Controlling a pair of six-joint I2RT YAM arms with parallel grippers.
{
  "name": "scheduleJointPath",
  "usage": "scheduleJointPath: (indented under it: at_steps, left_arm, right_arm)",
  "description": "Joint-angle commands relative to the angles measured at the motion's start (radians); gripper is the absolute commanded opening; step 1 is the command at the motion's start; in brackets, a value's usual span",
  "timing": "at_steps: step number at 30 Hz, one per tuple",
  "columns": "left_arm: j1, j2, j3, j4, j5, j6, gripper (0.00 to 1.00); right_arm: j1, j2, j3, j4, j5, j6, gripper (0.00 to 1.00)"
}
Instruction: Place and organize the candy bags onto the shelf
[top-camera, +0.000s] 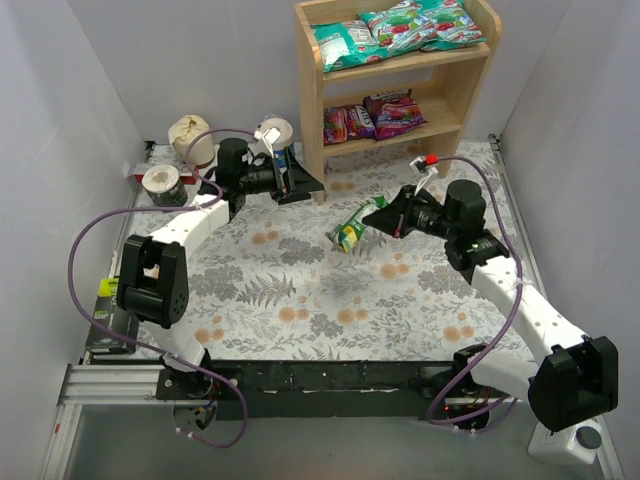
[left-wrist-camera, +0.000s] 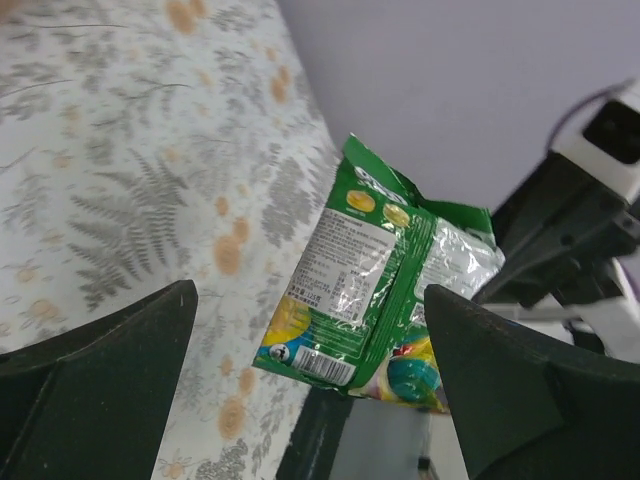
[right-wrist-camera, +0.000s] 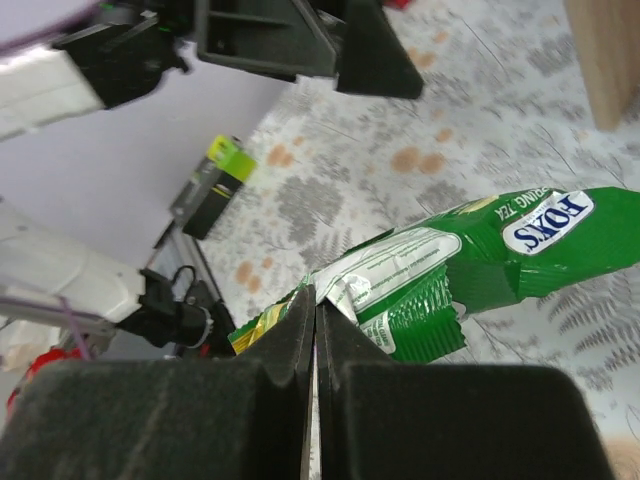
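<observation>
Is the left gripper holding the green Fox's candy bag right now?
No, the left gripper is open and empty, while the right gripper pinches the green Fox's candy bag near its middle.

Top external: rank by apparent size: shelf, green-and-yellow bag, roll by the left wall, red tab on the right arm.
1. shelf
2-3. green-and-yellow bag and roll: they look alike, and the bag is held up nearer the camera, so unranked.
4. red tab

Overhead camera looks down from 6 o'clock; both wrist cameras closely share the green-and-yellow glossy candy bag (left-wrist-camera: 362, 272).
</observation>
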Motion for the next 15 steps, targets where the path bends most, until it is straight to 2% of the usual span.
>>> scheduleJointPath:
  at_steps: [1, 2, 6, 10, 15]
  left_arm:
    - [0.006, -0.011, 0.072, 0.254, 0.370, -0.142, 0.98]
    - [0.006, -0.005, 0.085, 0.259, 0.396, -0.162, 0.98]
    - [0.005, 0.015, 0.120, 0.164, 0.417, -0.184, 0.98]
    - [-0.006, -0.005, 0.077, 0.268, 0.445, -0.299, 0.98]
    - [-0.012, -0.023, 0.071, 0.302, 0.467, -0.383, 0.98]
  right_arm:
    - [-0.046, -0.074, 0.050, 0.366, -0.306, 0.181, 0.01]
    - [-0.046, -0.059, 0.070, 0.389, -0.321, 0.241, 0.01]
    - [-0.046, -0.002, 0.186, 0.417, -0.398, 0.299, 0.01]
    - [-0.046, 0.023, 0.217, 0.426, -0.409, 0.306, 0.01]
    - [-0.047, 0.058, 0.278, 0.429, -0.390, 0.281, 0.01]
